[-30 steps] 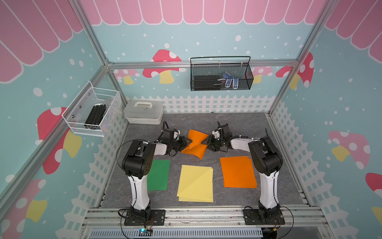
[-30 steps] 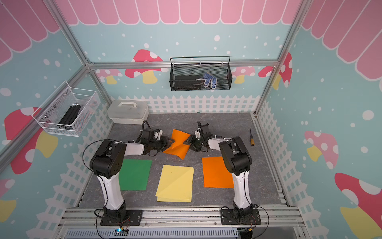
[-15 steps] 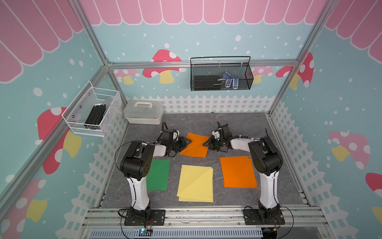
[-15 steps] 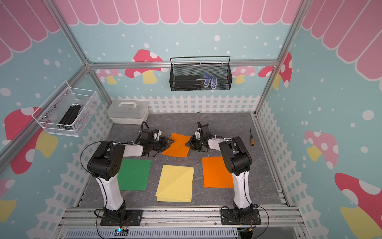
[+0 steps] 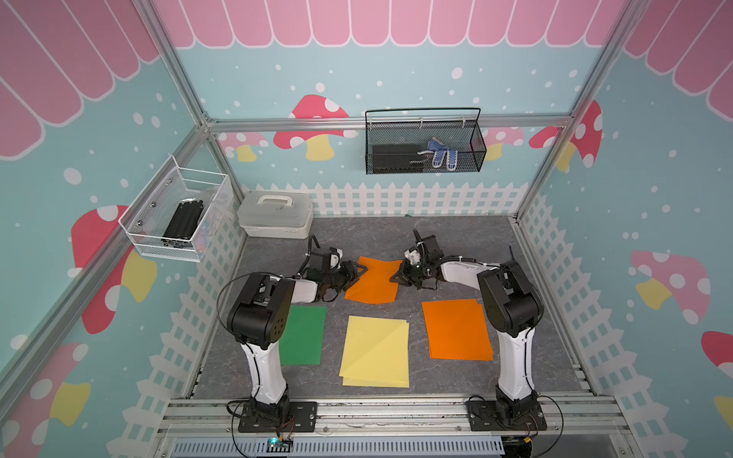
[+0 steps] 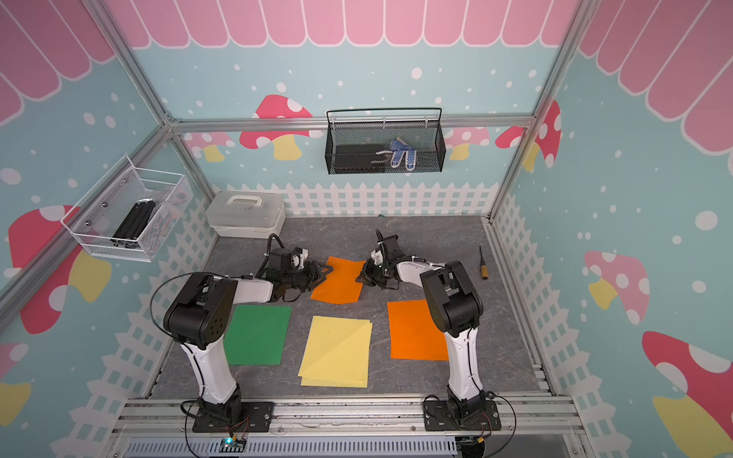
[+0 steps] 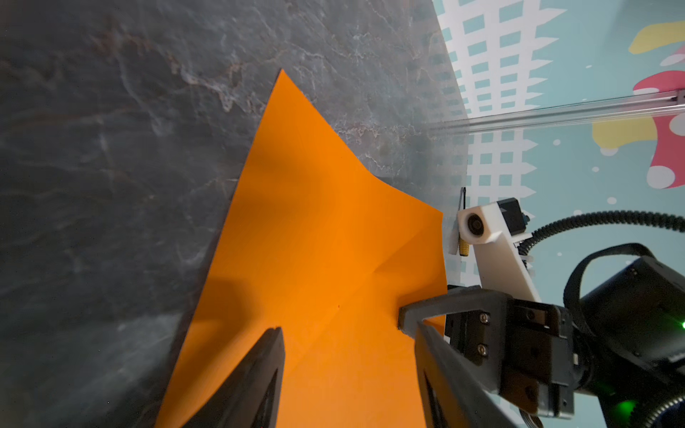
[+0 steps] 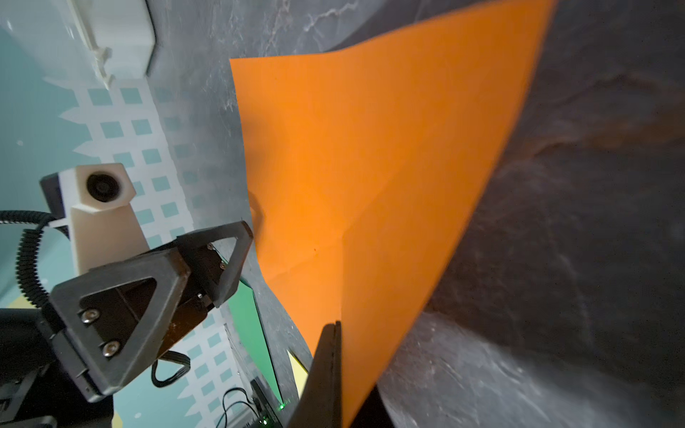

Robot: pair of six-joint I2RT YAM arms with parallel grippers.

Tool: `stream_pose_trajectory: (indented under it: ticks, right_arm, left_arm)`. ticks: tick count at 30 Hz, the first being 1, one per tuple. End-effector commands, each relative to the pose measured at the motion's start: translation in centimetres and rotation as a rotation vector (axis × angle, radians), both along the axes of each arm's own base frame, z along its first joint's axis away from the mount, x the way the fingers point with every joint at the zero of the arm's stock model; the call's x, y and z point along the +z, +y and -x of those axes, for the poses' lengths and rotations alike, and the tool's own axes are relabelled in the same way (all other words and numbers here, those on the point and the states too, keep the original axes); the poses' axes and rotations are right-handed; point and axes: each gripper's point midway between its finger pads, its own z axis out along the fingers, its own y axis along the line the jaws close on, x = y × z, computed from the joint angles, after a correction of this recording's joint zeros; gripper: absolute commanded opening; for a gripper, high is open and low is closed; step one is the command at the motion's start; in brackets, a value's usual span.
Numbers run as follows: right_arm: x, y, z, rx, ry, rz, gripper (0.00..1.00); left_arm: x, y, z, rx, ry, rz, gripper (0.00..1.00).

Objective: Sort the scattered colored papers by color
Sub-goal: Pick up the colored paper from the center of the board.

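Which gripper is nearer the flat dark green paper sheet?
Left. The open left gripper is just behind the dark green paper sheet, at one edge of the loose orange paper sheet. The right gripper, shut on its opposite edge, is farther away.

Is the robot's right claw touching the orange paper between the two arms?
Touching. The right wrist view shows the right gripper with its jaws shut on the edge of the orange paper.

A creased orange sheet point(image 5: 373, 279) lies behind a flat row: green sheet point(image 5: 303, 335), yellow pile point(image 5: 375, 351), orange pile point(image 5: 456, 329)
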Motion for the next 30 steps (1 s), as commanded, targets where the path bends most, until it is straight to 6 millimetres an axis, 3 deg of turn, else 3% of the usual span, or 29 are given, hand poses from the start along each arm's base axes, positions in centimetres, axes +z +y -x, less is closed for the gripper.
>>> stream_pose_trajectory:
  ticks: [1,8,13,21,25,30]
  right_arm:
    - [1.1,-0.7,0.9,0.115,-0.034,0.114,0.00]
    - [4.8,-1.0,1.7,0.238,-0.102,0.161,0.00]
    - [7.5,-2.0,3.5,0.290,-0.142,0.190,0.00]
    - [13.5,-5.2,8.4,0.299,-0.225,0.219,0.00]
    - [14.9,-7.1,11.1,0.270,-0.226,0.211,0.00]
    - [15.4,-9.3,14.7,0.222,-0.193,0.170,0.00]
  left_arm:
    - [4.0,0.5,-0.8,0.003,-0.126,0.019,0.60]
    - [7.6,1.9,-0.8,0.034,-0.244,0.009,0.64]
    - [7.9,2.7,-0.5,0.047,-0.251,-0.006,0.64]
    - [8.0,3.1,-0.5,0.056,-0.252,0.005,0.64]
    - [8.1,3.3,-0.3,0.059,-0.254,0.004,0.64]
    - [7.9,3.6,-0.3,0.059,-0.249,0.002,0.64]
